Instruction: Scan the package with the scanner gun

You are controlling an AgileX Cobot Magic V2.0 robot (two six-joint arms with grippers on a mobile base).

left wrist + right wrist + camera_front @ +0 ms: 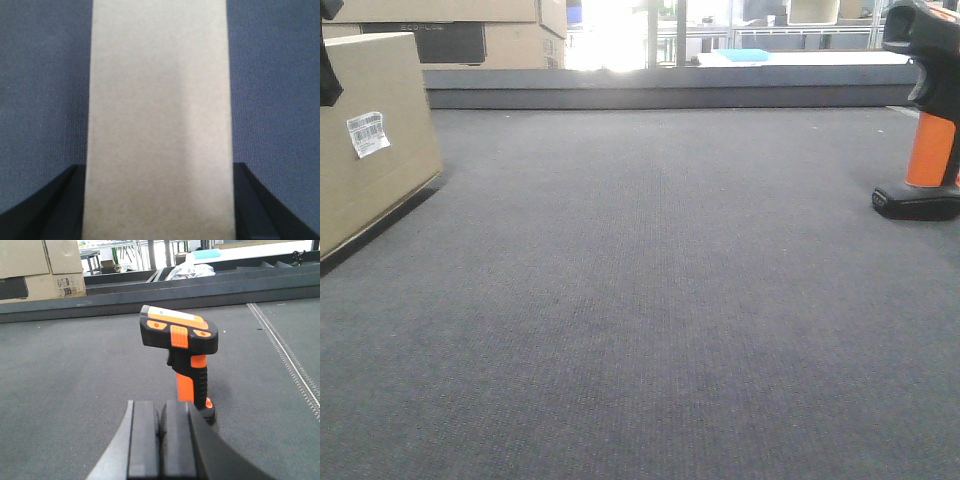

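The package [370, 150], a tan cardboard box, stands at the far left of the front view, its white barcode label [367, 133] facing the camera. In the left wrist view the package [157, 100] fills the middle. My left gripper [157, 167] is shut on it, with a black finger [55, 205] against each side edge. The scanner gun [925, 120] stands upright on the grey carpet at the far right, with a black head, orange handle and black base. My right gripper [160, 412] is shut with its pads together and empty. It sits just short of the scanner gun [182, 350].
Stacked cardboard boxes with a dark panel [450, 35] stand at the back left behind a low dark ledge [670, 90]. A blue object [745, 55] lies beyond the ledge. A stitched seam [290, 360] runs along the carpet to the right of the scanner.
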